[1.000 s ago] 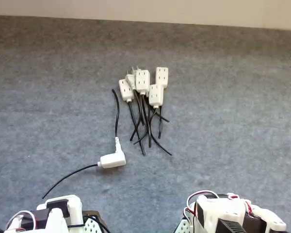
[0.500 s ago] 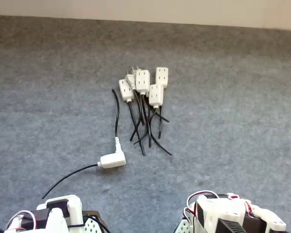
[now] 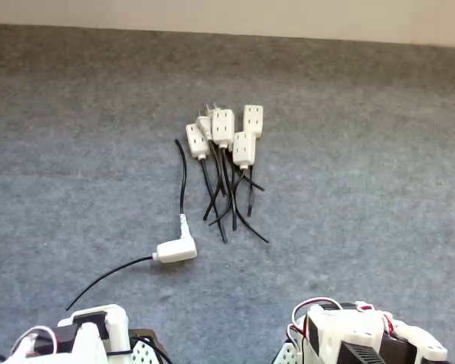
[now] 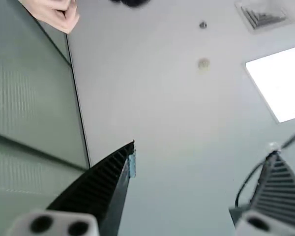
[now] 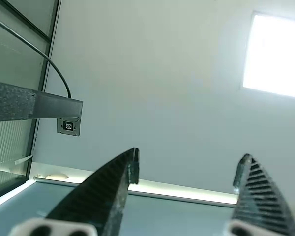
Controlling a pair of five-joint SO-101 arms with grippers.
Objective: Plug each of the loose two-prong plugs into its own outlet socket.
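Observation:
A cluster of white outlet sockets (image 3: 223, 127) lies mid-table in the high view, their short black cords (image 3: 229, 201) fanning toward me. One two-prong plug (image 3: 207, 114) peeks out at the cluster's far left side. A separate white outlet socket with a plug (image 3: 176, 251) in it lies nearer, with a black cord (image 3: 110, 277) trailing to the left and another running up toward the cluster. Both arms sit folded at the near edge, the left arm (image 3: 91, 337) and the right arm (image 3: 364, 334). My left gripper (image 4: 202, 149) and right gripper (image 5: 191, 153) point up at the ceiling, both open and holding nothing.
The grey carpet-like surface (image 3: 364, 189) spreads wide on every side of the cluster. A pale wall strip (image 3: 227, 15) borders the far edge.

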